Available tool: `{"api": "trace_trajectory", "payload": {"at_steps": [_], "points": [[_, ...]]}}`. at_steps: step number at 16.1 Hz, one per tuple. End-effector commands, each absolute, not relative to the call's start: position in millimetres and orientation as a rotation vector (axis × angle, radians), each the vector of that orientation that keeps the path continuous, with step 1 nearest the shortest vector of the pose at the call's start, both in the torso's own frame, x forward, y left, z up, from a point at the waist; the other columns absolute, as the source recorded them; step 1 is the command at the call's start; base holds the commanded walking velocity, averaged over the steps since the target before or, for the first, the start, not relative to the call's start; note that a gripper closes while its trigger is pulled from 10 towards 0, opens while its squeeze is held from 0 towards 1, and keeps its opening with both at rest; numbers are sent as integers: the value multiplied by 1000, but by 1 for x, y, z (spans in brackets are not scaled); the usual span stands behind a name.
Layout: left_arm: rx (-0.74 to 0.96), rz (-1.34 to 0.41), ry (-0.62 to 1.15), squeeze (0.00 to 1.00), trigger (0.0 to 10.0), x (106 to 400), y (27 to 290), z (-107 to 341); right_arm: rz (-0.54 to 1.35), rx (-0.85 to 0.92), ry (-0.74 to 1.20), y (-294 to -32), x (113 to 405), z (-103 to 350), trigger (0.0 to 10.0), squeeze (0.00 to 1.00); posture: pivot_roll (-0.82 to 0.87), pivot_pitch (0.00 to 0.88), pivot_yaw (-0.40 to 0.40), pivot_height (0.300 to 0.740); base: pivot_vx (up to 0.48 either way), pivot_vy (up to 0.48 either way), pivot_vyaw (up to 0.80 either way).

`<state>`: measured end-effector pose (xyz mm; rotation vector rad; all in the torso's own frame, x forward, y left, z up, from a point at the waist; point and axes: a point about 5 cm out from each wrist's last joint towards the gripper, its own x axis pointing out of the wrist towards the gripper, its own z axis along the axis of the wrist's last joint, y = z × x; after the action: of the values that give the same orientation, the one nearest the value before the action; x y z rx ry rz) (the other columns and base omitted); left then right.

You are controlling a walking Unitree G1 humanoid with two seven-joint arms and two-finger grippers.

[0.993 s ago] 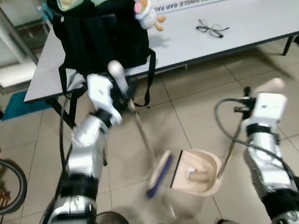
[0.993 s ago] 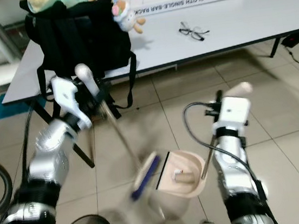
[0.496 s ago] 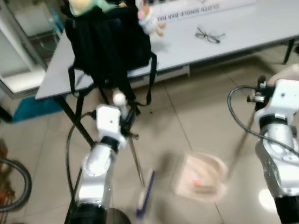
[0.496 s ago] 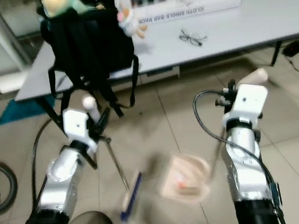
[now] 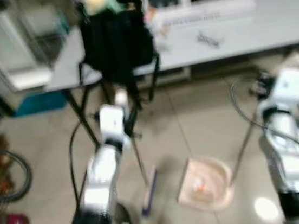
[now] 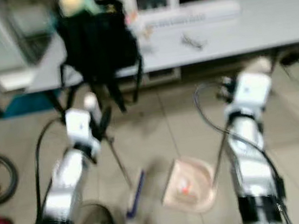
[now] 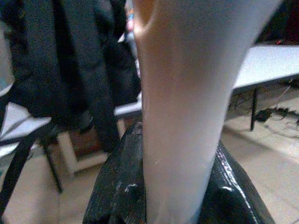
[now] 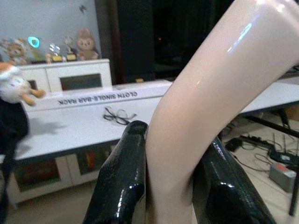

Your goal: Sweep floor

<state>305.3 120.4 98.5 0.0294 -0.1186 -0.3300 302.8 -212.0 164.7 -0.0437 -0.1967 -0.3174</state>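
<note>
Left eye view, blurred: the broom (image 5: 148, 184), gripped by the left gripper (image 7: 163, 196), has swung back from the dustpan (image 5: 206, 184) the right gripper (image 8: 173, 186) clamps by its handle, litter inside it, so another sweeping stroke seems due.

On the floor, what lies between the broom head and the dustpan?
Bare tile in the left eye view: a gap separates the broom head from the dustpan, with nothing visible between them, though the picture is blurred.

Beige dustpan (image 5: 206, 184), blue-edged broom (image 5: 149, 190) (grey handle), black backpack (image 5: 115, 37).
</note>
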Motion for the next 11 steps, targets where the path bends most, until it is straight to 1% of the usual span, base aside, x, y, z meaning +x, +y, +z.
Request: {"api": "trace_trajectory", "payload": {"at_steps": [1,5,11], "points": [[69,-308,-163,0,10000,310,127,111,-297,-23,-241,-206,304,177,10000,0,-150,0,73,740,0,0,0],[72,-270,-152,0,10000,302,133,108,-274,-30,-221,-203,307,177,10000,0,-131,0,43,740,0,0,0],[72,-276,-139,0,10000,298,130,105,-274,-44,-219,-206,309,181,10000,0,-138,0,41,740,0,0,0]]}}
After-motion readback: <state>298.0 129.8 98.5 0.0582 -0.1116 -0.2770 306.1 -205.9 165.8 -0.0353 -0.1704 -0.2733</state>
